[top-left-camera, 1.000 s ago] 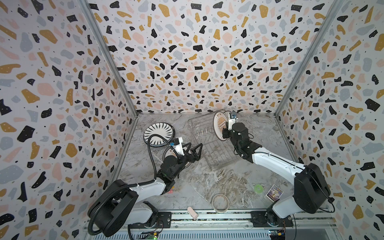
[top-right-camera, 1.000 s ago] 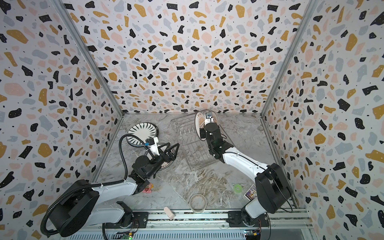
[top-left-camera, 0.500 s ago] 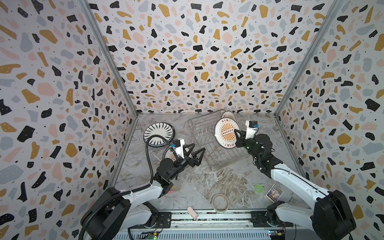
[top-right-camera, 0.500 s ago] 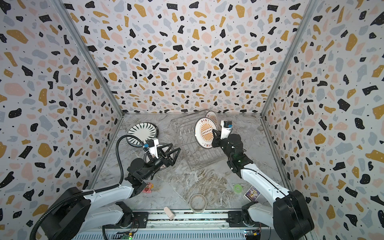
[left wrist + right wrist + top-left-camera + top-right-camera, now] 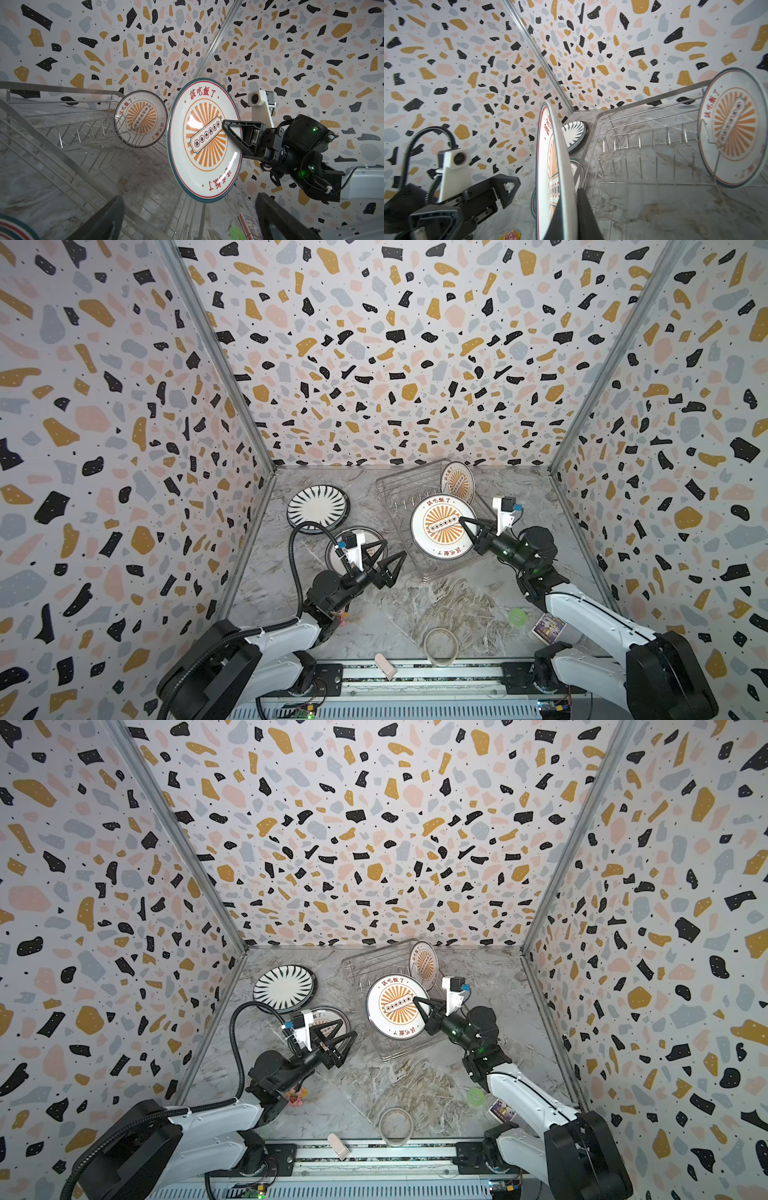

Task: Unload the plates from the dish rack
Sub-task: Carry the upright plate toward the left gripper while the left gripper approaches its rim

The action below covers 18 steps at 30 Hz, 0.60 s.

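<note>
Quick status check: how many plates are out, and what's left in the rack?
Done: a black-striped plate and a second plate lie flat on the table, left of the dish rack.
In hand: the right gripper is shut on the lifted sunburst plate by its rim, over the rack; the left gripper is open and empty.
Left: one standing sunburst plate at the rack's far end.

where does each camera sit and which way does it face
Both top views: high at the near edge, looking down; both arms show, left gripper open, right gripper shut on the sunburst plate.
Left wrist: on the left arm, facing the dish rack and held plate; own fingers and right arm show.
Right wrist: on the right arm, looking along the held plate's edge; left gripper shows.
Shared: all show the second plate standing in the rack.
</note>
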Motion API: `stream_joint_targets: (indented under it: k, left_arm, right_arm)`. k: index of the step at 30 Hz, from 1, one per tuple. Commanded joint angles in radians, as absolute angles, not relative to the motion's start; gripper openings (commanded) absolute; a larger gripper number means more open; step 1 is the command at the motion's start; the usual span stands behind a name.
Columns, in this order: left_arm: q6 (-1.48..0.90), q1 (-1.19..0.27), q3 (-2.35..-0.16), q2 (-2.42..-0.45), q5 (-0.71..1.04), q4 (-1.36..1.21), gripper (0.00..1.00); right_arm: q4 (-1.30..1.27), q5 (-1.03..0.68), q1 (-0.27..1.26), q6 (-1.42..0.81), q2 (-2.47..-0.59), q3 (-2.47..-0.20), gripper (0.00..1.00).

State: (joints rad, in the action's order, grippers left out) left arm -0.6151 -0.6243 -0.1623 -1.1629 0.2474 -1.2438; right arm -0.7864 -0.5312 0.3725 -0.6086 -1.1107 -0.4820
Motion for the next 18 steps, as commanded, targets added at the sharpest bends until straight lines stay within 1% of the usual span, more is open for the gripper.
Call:
stream_joint_targets:
  k: [1,5,9,14,16,18]
  left_arm:
    - [-0.651,-0.629,-0.152,-1.180,0.275,-1.381,1.00]
    - [-0.681,-0.633,-0.170,-1.202,0.306,-1.409,0.91]
    - [-0.695,-0.644,-0.189,-1.219,0.317,-1.410,0.78]
    - [-0.695,-0.682,-0.252,-1.260,0.322,-1.320,0.52]
    - [-0.695,-0.689,-0.256,-1.270,0.318,-1.321,0.46]
    - [-0.700,-0.690,-0.264,-1.275,0.290,-1.292,0.35]
  right_arm:
    - [-0.986,-0.671,0.370,-0.704,-1.100,-0.463,0.03]
    - [-1.121,-0.737,0.371,-0.775,-1.130,-0.423,0.03]
    - [-1.164,-0.744,0.387,-0.780,-1.160,-0.412,0.03]
    - [-1.147,-0.720,0.422,-0.745,-1.202,-0.435,0.03]
    - [-1.144,-0.718,0.431,-0.738,-1.213,-0.443,0.03]
    - [-1.135,-0.706,0.436,-0.729,-1.217,-0.443,0.03]
